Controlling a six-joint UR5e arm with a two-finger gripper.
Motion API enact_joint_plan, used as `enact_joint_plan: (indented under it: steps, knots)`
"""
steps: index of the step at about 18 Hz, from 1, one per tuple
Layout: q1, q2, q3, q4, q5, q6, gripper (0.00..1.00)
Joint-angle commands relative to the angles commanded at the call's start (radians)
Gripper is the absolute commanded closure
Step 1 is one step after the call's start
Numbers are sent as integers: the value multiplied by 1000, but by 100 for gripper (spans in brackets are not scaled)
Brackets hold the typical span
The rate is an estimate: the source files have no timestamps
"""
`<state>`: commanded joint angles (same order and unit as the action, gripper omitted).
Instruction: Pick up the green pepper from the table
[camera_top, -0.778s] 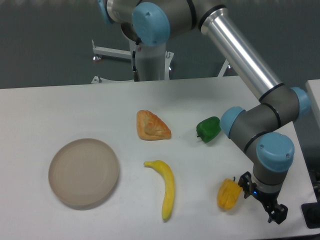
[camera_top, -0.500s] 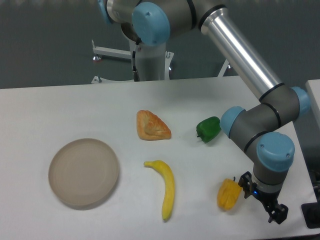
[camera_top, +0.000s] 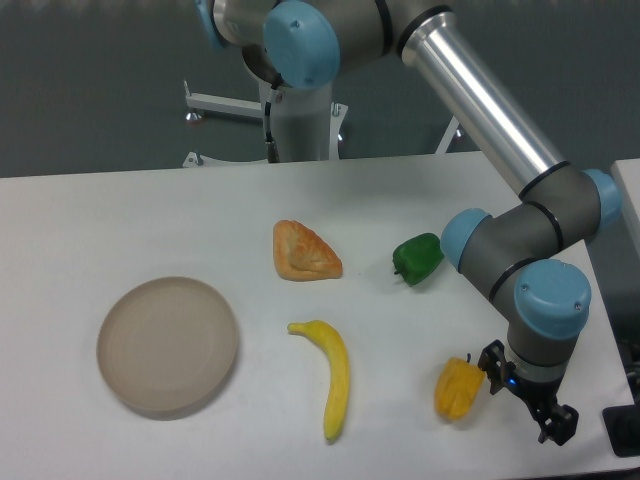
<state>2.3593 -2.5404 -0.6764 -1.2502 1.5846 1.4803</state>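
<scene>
The end effector (camera_top: 527, 405) hangs over the near right corner of the worktop (camera_top: 120, 220), at about five o'clock in the view, its dark fingers (camera_top: 556, 424) pointing down and toward the front edge; they show a gap between them and nothing sits in it, so it reads as open and empty. Just beside it in the view, at its nine o'clock, lies the yellow-orange pepper (camera_top: 457, 388), whose stem end looks very close to the nearer finger, though whether they touch cannot be told. Above the end effector rises the wrist (camera_top: 548, 312), grey with a blue cap, and behind it a second blue-capped joint (camera_top: 470, 243) from which the silver forearm (camera_top: 480, 100) runs up to eleven o'clock, toward the base at the far edge of the worktop. The green pepper (camera_top: 417, 259) rests on the worktop at about two o'clock from the centre, right beside that second joint and partly overlapped by it in the view, well apart from the fingers and not held. At the pepper's nine o'clock lies a croissant-like pastry (camera_top: 304, 251), near the middle of the worktop. A banana (camera_top: 334, 376) lies at six o'clock from the pastry, curving toward the front. A round beige plate (camera_top: 167, 345) sits at eight o'clock, well apart from everything else.
</scene>
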Motion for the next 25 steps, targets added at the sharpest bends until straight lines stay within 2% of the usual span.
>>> enact_joint_plan:
  steps: [4,9,13,20,23,25]
  knots:
    - [18,64,-77,-34,0,2,0]
    - [78,201,-245,-83,-6,20,0]
    - [113,276,-348,-101,-17,55,0]
    - [244,469,-629,-110,-189,60,0]
    - [262,520,-713,-107,-206,45,0]
    - [262,529,-739,-106,-209,9,0]
